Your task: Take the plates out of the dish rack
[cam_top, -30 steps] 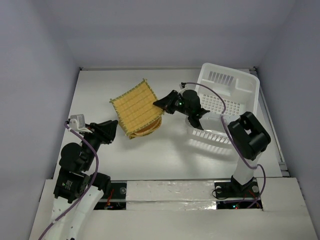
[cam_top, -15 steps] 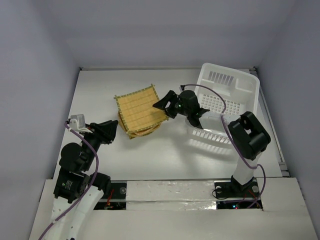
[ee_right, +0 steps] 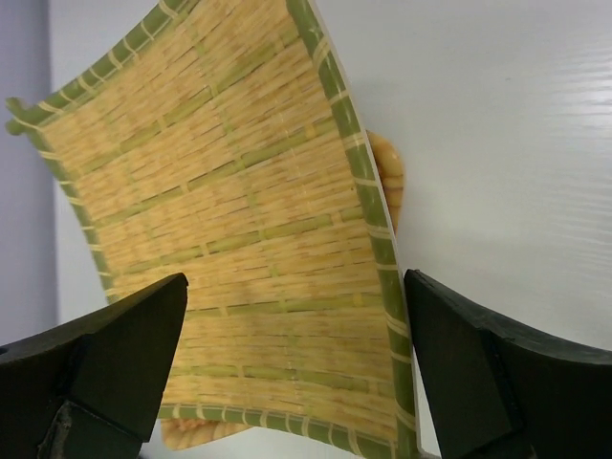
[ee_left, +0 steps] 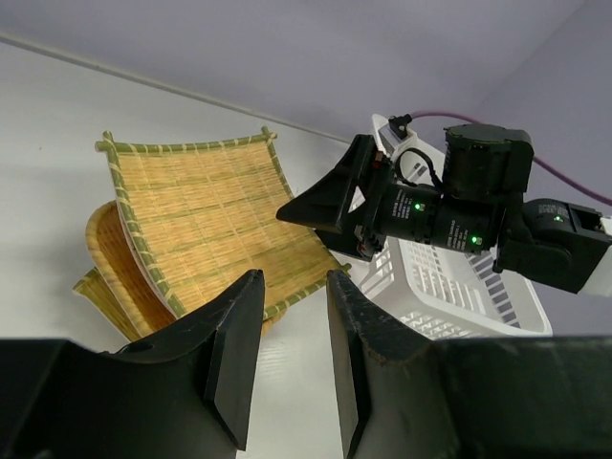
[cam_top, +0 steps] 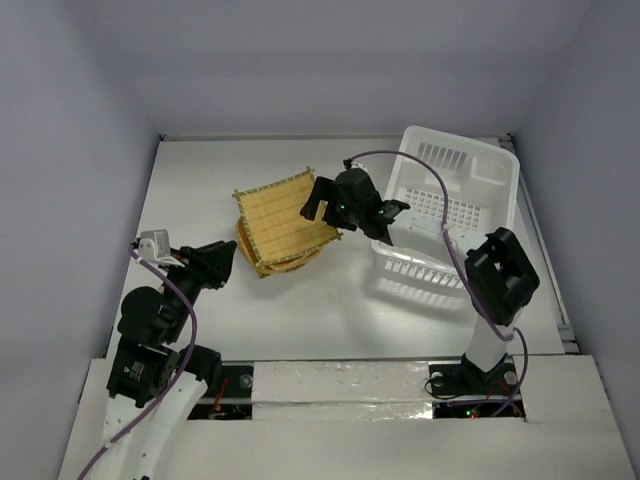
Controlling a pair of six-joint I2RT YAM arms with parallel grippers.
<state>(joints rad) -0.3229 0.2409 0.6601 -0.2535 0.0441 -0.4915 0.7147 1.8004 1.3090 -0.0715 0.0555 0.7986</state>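
Note:
A square woven plate (cam_top: 283, 215) lies tilted on a stack of round plates (cam_top: 290, 263), left of the white dish rack (cam_top: 500, 165). No plates show inside the rack. My right gripper (cam_top: 325, 205) hovers at the square plate's right edge, open, with nothing held. In the right wrist view the square plate (ee_right: 249, 220) lies below the wide-open right gripper (ee_right: 295, 287), and a round plate (ee_right: 390, 177) peeks out beneath. My left gripper (cam_top: 225, 262) rests near the stack's left side. In its own view the left gripper (ee_left: 294, 279) is open by a narrow gap, empty, facing the square plate (ee_left: 210, 220).
The dish rack (ee_left: 459, 287) stands at the table's right rear, close to the right wall. The right arm's purple cable (cam_top: 400, 160) arcs over the rack. Bare white table (cam_top: 330, 300) lies in front of the stack and rack.
The right gripper lowered the square plate onto the stack, opened and let it go, then lifted slightly. The left arm has not moved.

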